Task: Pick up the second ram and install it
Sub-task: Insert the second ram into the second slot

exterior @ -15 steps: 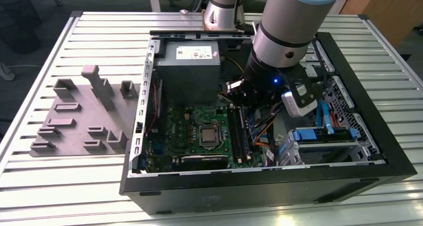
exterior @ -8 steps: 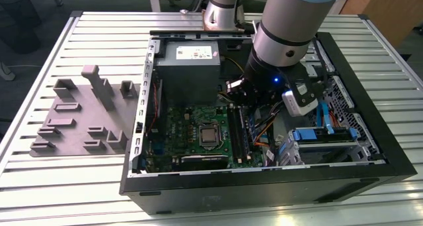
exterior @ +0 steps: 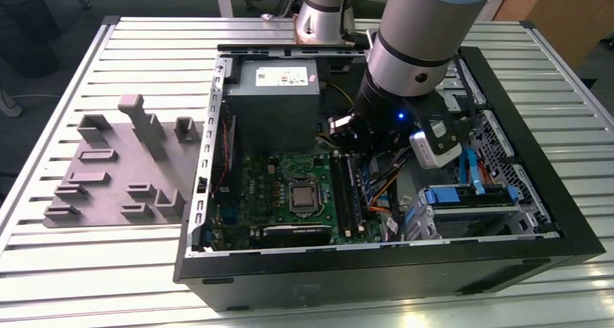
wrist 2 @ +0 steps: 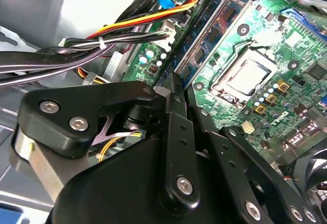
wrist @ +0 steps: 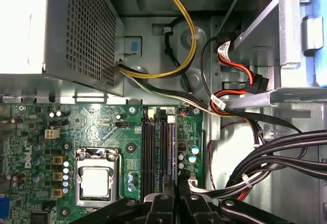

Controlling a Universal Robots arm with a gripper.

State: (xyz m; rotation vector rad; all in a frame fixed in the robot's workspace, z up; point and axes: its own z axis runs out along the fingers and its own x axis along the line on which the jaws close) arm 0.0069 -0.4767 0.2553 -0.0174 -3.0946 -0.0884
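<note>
Gripper (wrist 2: 176, 88) hangs over the motherboard (wrist: 76, 127) slots, its fingers closed edge-on upon the second ram (wrist 2: 202, 37), as we read it. We judge the stick light, stiff and fragile, best held by its long edges.

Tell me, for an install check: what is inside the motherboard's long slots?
A blue-green memory stick with dark chips stands in the slots; the gripper covers their near end, so seating there is hidden.

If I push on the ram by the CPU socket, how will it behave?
The ram is a thin board on edge in its slot: probably stiff under straight pressure, but apt to tip or bend sideways. Its bare chips look fragile.
</note>
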